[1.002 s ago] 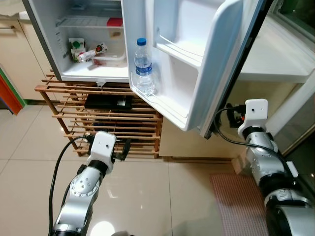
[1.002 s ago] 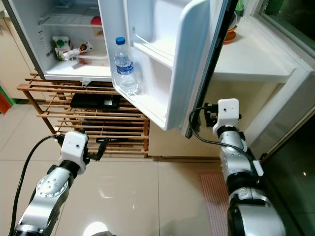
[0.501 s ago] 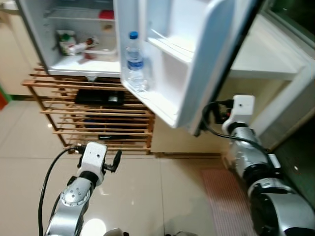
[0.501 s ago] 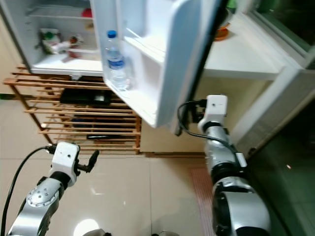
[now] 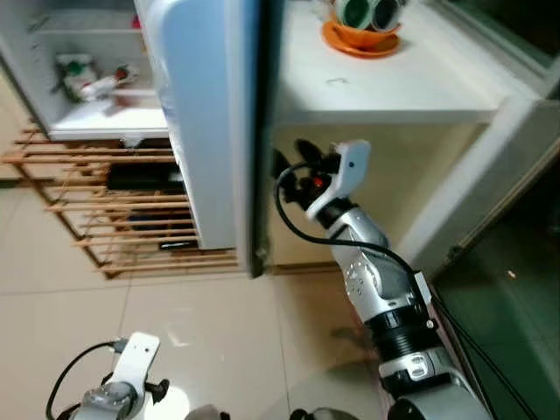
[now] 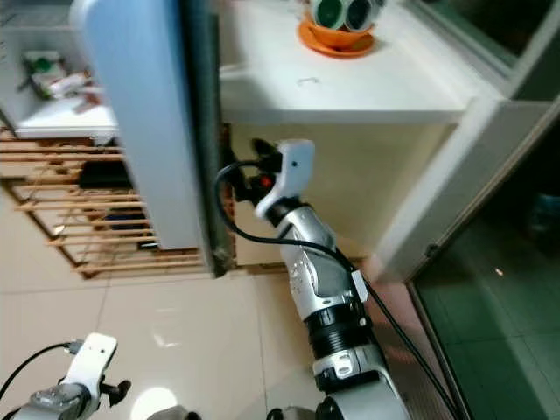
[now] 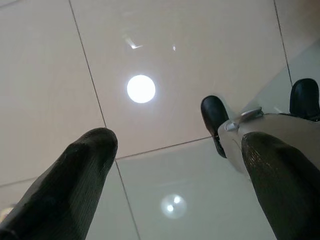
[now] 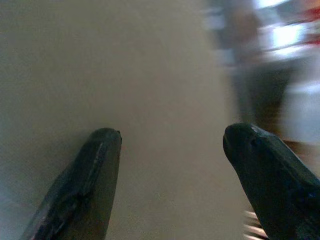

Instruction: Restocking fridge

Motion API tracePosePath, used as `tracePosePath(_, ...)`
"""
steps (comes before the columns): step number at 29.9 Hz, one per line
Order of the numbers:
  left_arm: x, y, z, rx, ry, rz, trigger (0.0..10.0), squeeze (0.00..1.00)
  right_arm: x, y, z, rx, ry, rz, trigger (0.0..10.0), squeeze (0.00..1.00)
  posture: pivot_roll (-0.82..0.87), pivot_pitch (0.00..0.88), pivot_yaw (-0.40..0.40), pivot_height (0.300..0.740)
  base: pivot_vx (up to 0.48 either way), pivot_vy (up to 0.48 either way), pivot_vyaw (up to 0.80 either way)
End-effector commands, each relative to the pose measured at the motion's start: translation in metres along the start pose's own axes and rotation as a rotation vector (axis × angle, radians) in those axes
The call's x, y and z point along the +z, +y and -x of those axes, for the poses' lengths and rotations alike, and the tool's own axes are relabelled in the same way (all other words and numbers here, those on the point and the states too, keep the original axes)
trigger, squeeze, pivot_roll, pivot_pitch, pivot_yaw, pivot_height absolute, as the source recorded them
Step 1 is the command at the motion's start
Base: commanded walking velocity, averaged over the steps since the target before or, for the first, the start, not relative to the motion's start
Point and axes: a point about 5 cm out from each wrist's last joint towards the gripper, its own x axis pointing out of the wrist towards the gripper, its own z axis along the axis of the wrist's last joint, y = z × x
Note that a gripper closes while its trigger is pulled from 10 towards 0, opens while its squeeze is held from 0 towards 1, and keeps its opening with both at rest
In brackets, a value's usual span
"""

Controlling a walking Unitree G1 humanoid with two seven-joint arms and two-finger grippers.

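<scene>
Fridge door stands edge-on to my head camera, part-way between open and shut. Past its left edge I see the fridge compartment with a few packets lying on the bottom shelf. A slatted wooden rack sits under the fridge.

Right gripper is raised just beside the door's dark outer edge, low on the door, in front of the cream cabinet face below the white table. In the right wrist view its fingers are spread apart with nothing between them, facing a blurred beige surface. I cannot tell whether a finger is touching the door.

Left gripper hangs low over the tiled floor, fingers apart, empty, moving.

An orange dish with two round items sits on the table, well apart from the gripper.

My read: I am on the door-closing step, and the stocking looks done.

Risks from here:
- The wrist's black cable loops close to the door's lower corner. A swing could snag it.
- The right wrist view is smeared, so I have poor feedback on contact; a push could slip off the thin edge.
- A hard shove could slam the door and rattle the fridge on its rack.
- The gripper could get pinched between door and cabinet if it trails behind the edge.
</scene>
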Motion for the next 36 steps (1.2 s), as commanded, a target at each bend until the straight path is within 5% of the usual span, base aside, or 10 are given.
tracePosePath(1, 0.005, -0.004, -0.002, -0.010, -0.010, -0.019, 10.0, 0.00, 0.005, -0.002, 0.003, 0.007, -0.004, -0.033, 10.0, 0.24, 0.01, 0.000, -0.062, 0.740, 0.000, 0.000, 0.00)
tracePosePath(7, 0.026, -0.007, -0.005, -0.023, -0.088, 0.031, 10.0, 0.00, 0.004, -0.022, 0.030, -0.002, 0.097, -0.079, 10.0, 0.24, 0.03, 0.000, -0.084, 0.740, 0.000, 0.000, 0.00)
tracePosePath(11, 0.024, -0.008, -0.005, -0.033, -0.102, 0.034, 10.0, 0.00, -0.004, -0.049, 0.043, -0.167, 0.166, 0.019, 10.0, 0.24, 0.05, 0.000, -0.082, 0.740, 0.000, 0.000, 0.00)
tracePosePath(14, 0.023, -0.011, -0.005, -0.036, -0.131, 0.023, 10.0, 0.00, -0.004, -0.086, 0.059, -0.440, 0.201, 0.116, 10.0, 0.24, 0.14, 0.000, -0.119, 0.740, 0.000, 0.000, 0.00)
tracePosePath(17, 0.026, -0.011, -0.005, -0.032, -0.150, 0.026, 10.0, 0.00, -0.002, -0.091, 0.062, -0.485, 0.201, 0.143, 10.0, 0.24, 0.14, 0.000, -0.119, 0.740, 0.000, 0.000, 0.00)
tracePosePath(23, 0.116, -0.002, 0.023, 0.040, -0.660, 0.030, 10.0, 0.00, -0.006, -0.103, 0.092, -0.586, 0.241, 0.343, 10.0, 0.24, 0.08, 0.000, -0.098, 0.740, 0.000, 0.000, 0.00)
tracePosePath(25, 0.127, -0.003, 0.029, 0.031, -0.707, 0.036, 10.0, 0.00, -0.007, -0.104, 0.095, -0.596, 0.245, 0.357, 10.0, 0.24, 0.08, 0.000, -0.096, 0.740, 0.000, 0.000, 0.00)
tracePosePath(29, 0.194, -0.017, 0.069, -0.038, -0.974, 0.048, 10.0, 0.00, -0.011, -0.106, 0.112, -0.672, 0.227, 0.409, 10.0, 0.21, 0.01, 0.000, -0.068, 0.740, 0.000, 0.000, 0.00)
tracePosePath(36, 0.228, -0.030, 0.110, -0.087, -1.174, 0.080, 10.0, 0.00, -0.018, -0.103, 0.142, -0.746, 0.216, 0.462, 10.0, 0.21, -0.03, 0.000, -0.021, 0.740, 0.000, 0.000, 0.00)
